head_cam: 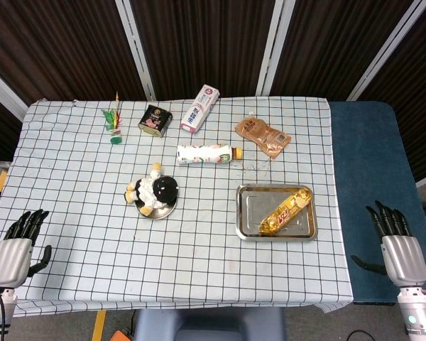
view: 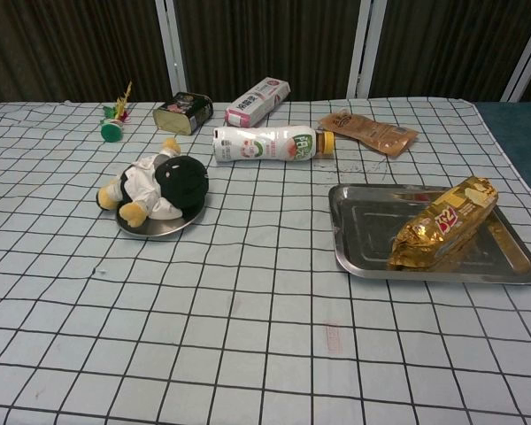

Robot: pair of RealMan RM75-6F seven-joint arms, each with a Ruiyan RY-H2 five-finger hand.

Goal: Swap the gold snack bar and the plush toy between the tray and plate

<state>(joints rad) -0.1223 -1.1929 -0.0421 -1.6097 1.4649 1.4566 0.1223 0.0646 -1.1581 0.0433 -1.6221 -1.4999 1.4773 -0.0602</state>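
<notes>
Swap not begun: left hand (head_cam: 14, 249) & right hand (head_cam: 396, 245) idle, seemingly apart, empty; plush toy (head_cam: 155, 190) on plate (head_cam: 161, 212), gold snack bar (head_cam: 285, 210) in tray (head_cam: 250, 213) ahead; first pick next.

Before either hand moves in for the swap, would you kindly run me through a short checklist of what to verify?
1. Snack bar lies in the tray, uncovered: ok.
2. Plush toy lies on the plate, uncovered: ok.
3. Left hand holds nothing, fingers apart: ok.
4. Right hand holds nothing, fingers apart: ok.
5. Bare cloth between plate and tray to park one item: ok.
6. Bottle lies behind the plate and tray, apart from both: ok.
</notes>
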